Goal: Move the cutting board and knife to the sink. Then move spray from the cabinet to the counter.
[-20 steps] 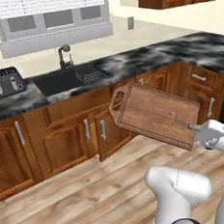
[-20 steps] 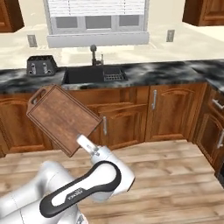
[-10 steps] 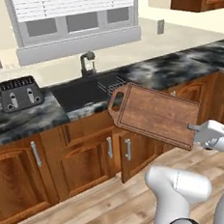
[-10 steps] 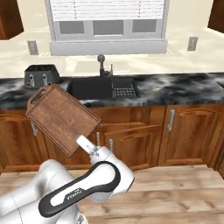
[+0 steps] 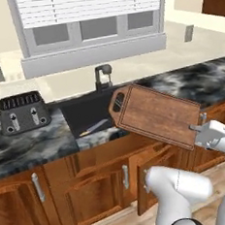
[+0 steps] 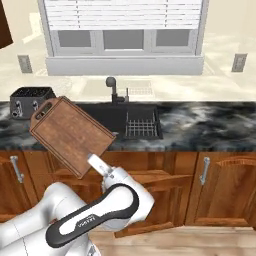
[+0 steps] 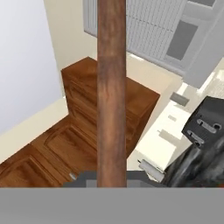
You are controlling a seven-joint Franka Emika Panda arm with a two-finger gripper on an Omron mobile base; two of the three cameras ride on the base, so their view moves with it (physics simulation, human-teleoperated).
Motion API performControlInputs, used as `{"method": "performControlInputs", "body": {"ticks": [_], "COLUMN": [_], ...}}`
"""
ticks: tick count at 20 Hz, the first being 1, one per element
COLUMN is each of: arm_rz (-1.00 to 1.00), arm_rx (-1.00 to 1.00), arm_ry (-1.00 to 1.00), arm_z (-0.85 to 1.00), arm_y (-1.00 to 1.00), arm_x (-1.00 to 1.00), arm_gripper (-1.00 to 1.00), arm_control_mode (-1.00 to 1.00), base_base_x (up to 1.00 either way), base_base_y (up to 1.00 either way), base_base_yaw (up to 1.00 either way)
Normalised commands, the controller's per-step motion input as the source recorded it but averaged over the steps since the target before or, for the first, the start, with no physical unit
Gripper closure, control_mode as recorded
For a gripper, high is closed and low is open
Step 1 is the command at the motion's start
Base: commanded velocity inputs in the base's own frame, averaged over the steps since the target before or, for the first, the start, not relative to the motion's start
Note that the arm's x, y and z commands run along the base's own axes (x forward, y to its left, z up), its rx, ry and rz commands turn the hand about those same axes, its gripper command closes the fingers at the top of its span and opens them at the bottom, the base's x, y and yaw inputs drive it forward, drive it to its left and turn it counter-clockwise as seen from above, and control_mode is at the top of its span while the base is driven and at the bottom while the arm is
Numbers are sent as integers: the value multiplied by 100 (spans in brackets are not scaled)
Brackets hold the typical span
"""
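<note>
**Board in the air, sink just ahead**

Marble counter [image 5: 20, 147] is running across our view under the window, and we are reading it from the left. We are seeing a black toaster [image 5: 23, 112] first, then the sink [image 5: 88, 114] with its faucet [image 5: 102, 75]. Something thin and pale, possibly the knife [image 5: 96, 126], is lying in the basin, though we cannot tell for sure. To the right we are holding the cutting board [image 5: 156, 115] tilted in the air, its handle end leaning over the basin's right side. Our gripper [image 5: 198, 127] is pinching the board's lower right edge, jaws narrow on the wood. In the hand view the board [image 7: 111, 87] is rising edge-on straight up from between our fingers.

We are judging the first step as nearly done: the board is not yet lowered into the sink. The spray step is wholly left.
</note>
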Motion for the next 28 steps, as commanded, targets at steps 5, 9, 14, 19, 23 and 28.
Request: {"method": "performControlInputs", "body": {"ticks": [5, 9, 14, 19, 23, 28], "arm_rz": [0, 0, 0, 0, 0, 0], "arm_rx": [0, 0, 0, 0, 0, 0], "arm_ry": [0, 0, 0, 0, 0, 0], "arm_z": [0, 0, 0, 0, 0, 0], "arm_y": [0, 0, 0, 0, 0, 0], "arm_x": [0, 0, 0, 0, 0, 0], "arm_gripper": [100, 100, 100, 100, 100, 100], "arm_control_mode": [100, 100, 100, 100, 100, 100], "base_base_x": [100, 97, 100, 86, 89, 100], "base_base_y": [-55, 0, 5, 80, 65, 0], "base_base_yaw": [16, 19, 18, 11, 14, 18]}}
